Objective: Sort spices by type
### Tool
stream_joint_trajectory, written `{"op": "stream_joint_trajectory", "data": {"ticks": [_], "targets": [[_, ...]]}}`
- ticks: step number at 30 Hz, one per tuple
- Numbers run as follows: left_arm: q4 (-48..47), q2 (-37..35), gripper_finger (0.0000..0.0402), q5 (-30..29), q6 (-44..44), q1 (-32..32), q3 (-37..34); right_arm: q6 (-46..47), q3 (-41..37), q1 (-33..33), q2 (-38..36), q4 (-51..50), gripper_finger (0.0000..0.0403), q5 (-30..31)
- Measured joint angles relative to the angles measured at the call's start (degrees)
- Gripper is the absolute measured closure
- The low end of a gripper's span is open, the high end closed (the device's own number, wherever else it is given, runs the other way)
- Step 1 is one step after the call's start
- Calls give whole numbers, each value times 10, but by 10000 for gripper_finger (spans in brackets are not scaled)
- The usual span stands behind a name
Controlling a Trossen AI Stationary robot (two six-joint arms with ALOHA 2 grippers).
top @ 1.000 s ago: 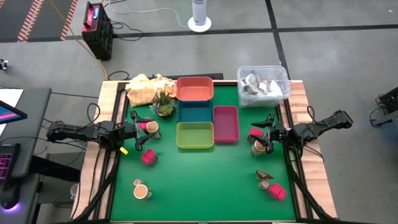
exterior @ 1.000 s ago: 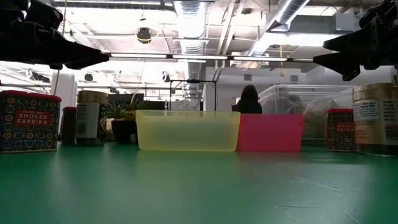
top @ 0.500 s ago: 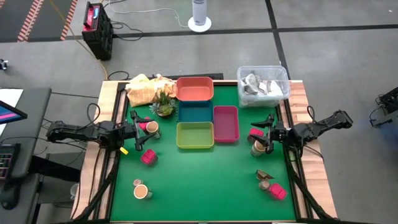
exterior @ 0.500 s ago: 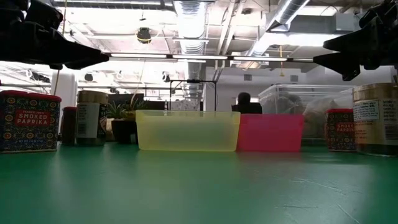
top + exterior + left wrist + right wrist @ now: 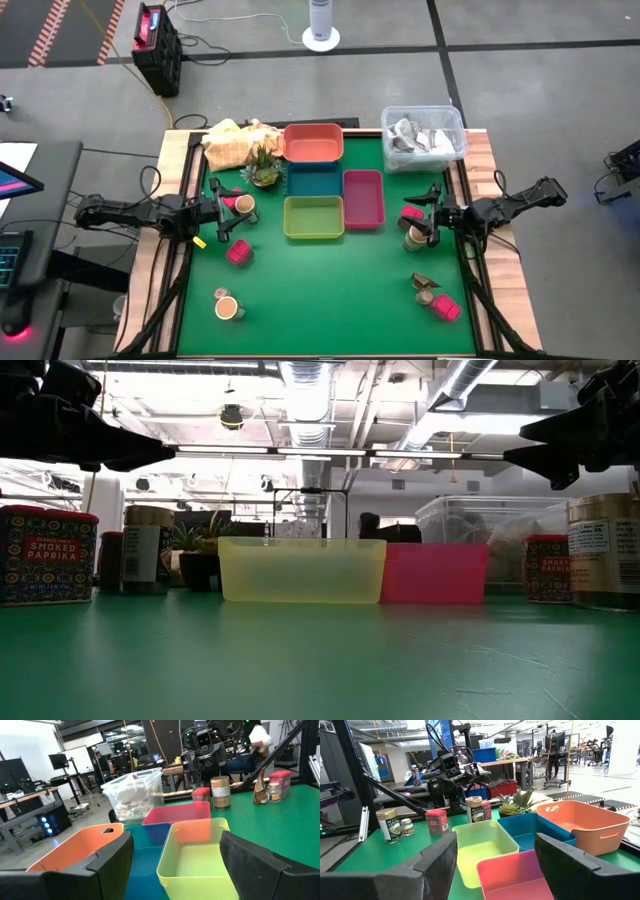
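Note:
The spices stand in small groups on the green table. A magenta tin [image 5: 236, 203] and a tan jar [image 5: 246, 206] stand just beyond my left gripper [image 5: 222, 207]. Another tin [image 5: 240, 252] and a jar [image 5: 229, 308] stand nearer the front left. On the right, a tin [image 5: 411, 213] and a jar [image 5: 415, 238] are beside my right gripper [image 5: 428, 216]. A brown packet [image 5: 425, 281], a small jar [image 5: 427, 296] and a tin [image 5: 446, 308] stand at the front right. Both grippers hover level above the table, open, with nothing between the fingers [image 5: 115, 862] [image 5: 437, 860].
Four trays sit mid-table: orange [image 5: 313, 142], blue [image 5: 314, 180], magenta [image 5: 363, 197] and yellow [image 5: 314, 217]. A potted plant [image 5: 264, 170] and a yellowish cloth [image 5: 230, 143] lie far left. A clear bin [image 5: 424, 133] stands at the far right corner. Open green surface lies in front of the trays.
Both arms and all the spices have kept still. Only a person far behind the table has moved toward the left in the low view.

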Motion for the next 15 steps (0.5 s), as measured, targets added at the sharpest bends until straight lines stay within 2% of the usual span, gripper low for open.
{"op": "stream_joint_trajectory", "data": {"ticks": [5, 11, 15], "targets": [[2, 0, 118, 0, -14, 0, 0, 21, 0, -2, 0, 16, 111, 0], [28, 0, 118, 0, -209, 0, -2, 208, 0, -3, -1, 48, 111, 0], [26, 0, 118, -2, -269, 0, -1, 244, 0, -6, -1, 41, 111, 1]]}}
